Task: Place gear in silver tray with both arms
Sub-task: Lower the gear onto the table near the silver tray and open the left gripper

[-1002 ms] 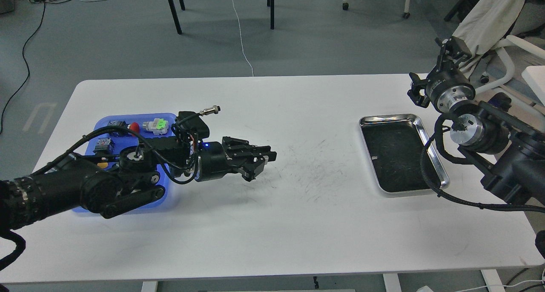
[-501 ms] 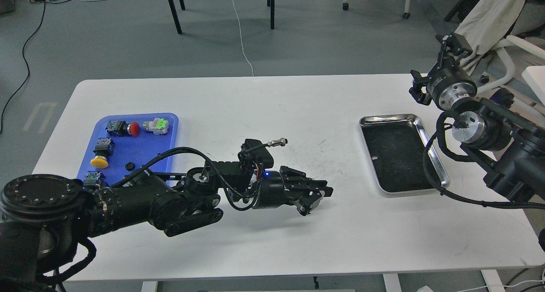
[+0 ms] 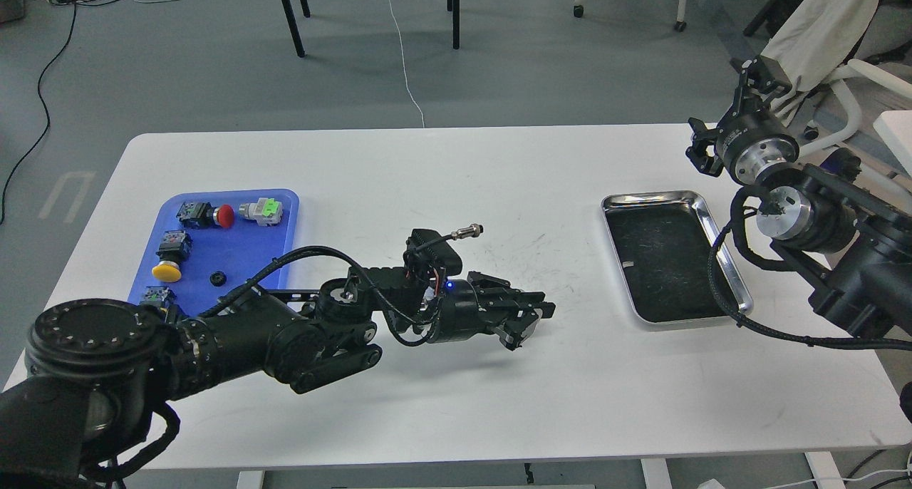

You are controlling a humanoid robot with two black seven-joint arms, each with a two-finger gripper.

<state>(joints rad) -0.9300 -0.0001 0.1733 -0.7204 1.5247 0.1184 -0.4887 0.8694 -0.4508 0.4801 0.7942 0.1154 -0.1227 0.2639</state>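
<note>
The silver tray [image 3: 721, 246] lies at the table's right side with nothing on its dark base. My left gripper [image 3: 533, 316] hovers low over the middle of the table, pointing right toward that tray and about a hand's width short of it. Its dark fingers sit close together, and I cannot tell whether anything is between them. A small black round part [image 3: 216, 279] that looks like a gear rests on the blue tray [image 3: 235, 257]. My right gripper [image 3: 728, 112] is raised beyond the silver tray's far right corner, pointing away, its two prongs spread apart.
On the blue tray at the left are a red push button [image 3: 224, 216], a yellow one [image 3: 164, 270] and a green-and-grey switch [image 3: 263, 210]. My left forearm [image 3: 285, 336] crosses the table's front left. Chair legs and cables are on the floor behind.
My left arm swung from over the blue tray rightward and toward me to the table's middle, uncovering the tray. In the last half second it barely moved. The right arm held nearly still.
</note>
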